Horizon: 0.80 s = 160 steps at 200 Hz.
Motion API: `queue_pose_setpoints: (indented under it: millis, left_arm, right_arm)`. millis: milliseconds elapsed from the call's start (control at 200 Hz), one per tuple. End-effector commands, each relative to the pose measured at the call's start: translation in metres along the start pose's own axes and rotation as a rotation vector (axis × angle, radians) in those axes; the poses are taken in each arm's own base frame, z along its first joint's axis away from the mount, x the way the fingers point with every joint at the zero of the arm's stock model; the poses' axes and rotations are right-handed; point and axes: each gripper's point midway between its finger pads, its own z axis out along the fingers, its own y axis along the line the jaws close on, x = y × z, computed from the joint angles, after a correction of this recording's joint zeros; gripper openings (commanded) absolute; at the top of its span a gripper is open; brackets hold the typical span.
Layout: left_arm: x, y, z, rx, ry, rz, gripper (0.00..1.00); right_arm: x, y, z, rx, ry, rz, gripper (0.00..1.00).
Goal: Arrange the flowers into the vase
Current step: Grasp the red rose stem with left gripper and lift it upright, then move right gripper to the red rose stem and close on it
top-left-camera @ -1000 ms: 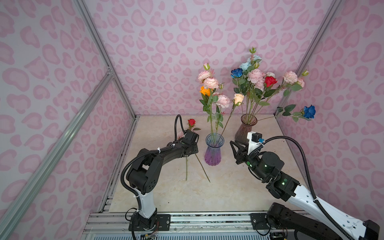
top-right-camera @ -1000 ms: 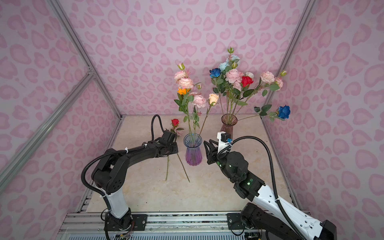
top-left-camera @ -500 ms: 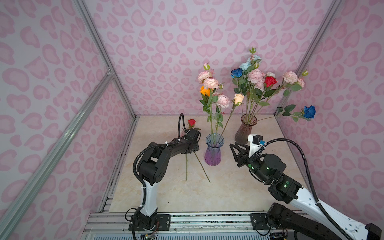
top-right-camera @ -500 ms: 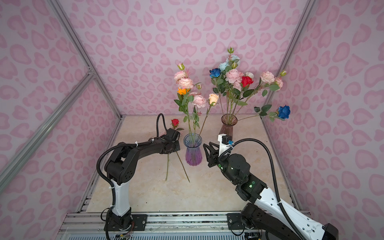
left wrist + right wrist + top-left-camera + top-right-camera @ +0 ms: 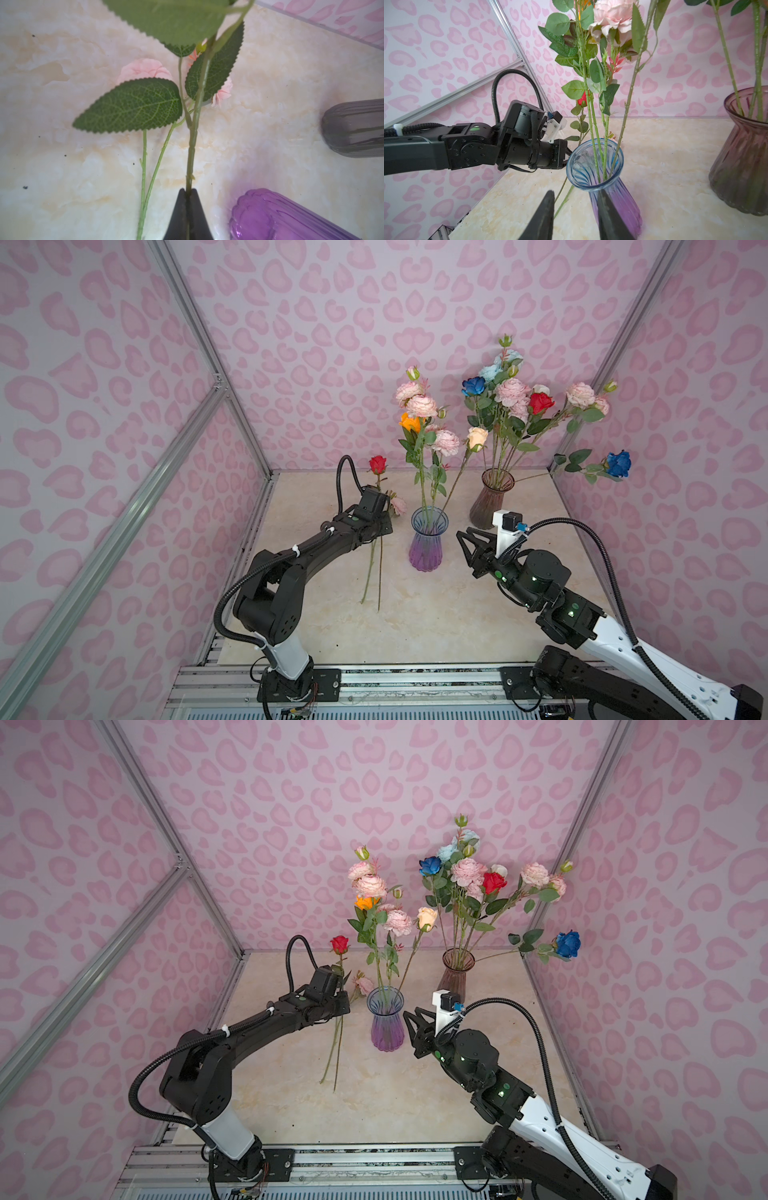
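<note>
Grasp step: red rose [image 5: 377, 464], left of purple vase [image 5: 428, 545], is clamped at the stem by the closed left gripper [image 5: 188, 190], the right gripper [image 5: 576, 194] is seen partly parted and empty, and lifting and stem-first insertion are judged to be called for next.

Pink-patterned walls [image 5: 332, 302], marbled beige tabletop [image 5: 457, 614]

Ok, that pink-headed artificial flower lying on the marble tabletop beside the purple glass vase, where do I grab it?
Probably the pink-headed flower's thin green stem, well below its heads, pinched from straight above: it lies flat, so jaws can straddle it.
</note>
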Motion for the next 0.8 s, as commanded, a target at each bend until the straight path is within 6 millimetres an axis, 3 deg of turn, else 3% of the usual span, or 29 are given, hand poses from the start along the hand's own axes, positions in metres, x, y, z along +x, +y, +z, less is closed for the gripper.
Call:
queue_pose_setpoints:
  millis: [0, 140, 250, 315, 400, 530, 660, 795]
  left_arm:
    - [-0.009, 0.000, -0.025, 0.022, -0.050, 0.016, 0.04]
    - [-0.021, -0.002, -0.075, 0.120, -0.188, 0.018, 0.04]
    - [-0.028, -0.005, -0.126, 0.253, -0.355, 0.021, 0.04]
    - [-0.028, -0.009, -0.156, 0.347, -0.441, 0.041, 0.04]
    - [-0.025, -0.016, -0.190, 0.466, -0.535, 0.075, 0.04]
    - [-0.021, -0.021, -0.234, 0.596, -0.655, 0.099, 0.04]
    - [-0.016, -0.030, -0.264, 0.693, -0.693, 0.136, 0.04]
    - [-0.014, -0.038, -0.283, 0.761, -0.697, 0.155, 0.04]
  right_arm:
    - [-0.002, 0.004, 0.001, -0.008, -0.003, -0.003, 0.36]
    - [0.003, 0.007, 0.005, -0.013, 0.027, -0.055, 0.36]
    - [0.001, -0.008, 0.009, 0.095, 0.058, -0.147, 0.38]
    - [0.001, -0.007, 0.014, 0.095, 0.068, -0.165, 0.46]
    - [0.013, 0.027, 0.020, -0.077, 0.103, -0.156, 0.50]
    - [0.030, 0.068, 0.026, -0.174, 0.097, -0.255, 0.54]
    - [0.048, 0.099, 0.039, -0.256, 0.195, -0.295, 0.49]
    - [0.055, 0.133, 0.044, -0.396, 0.225, -0.227, 0.48]
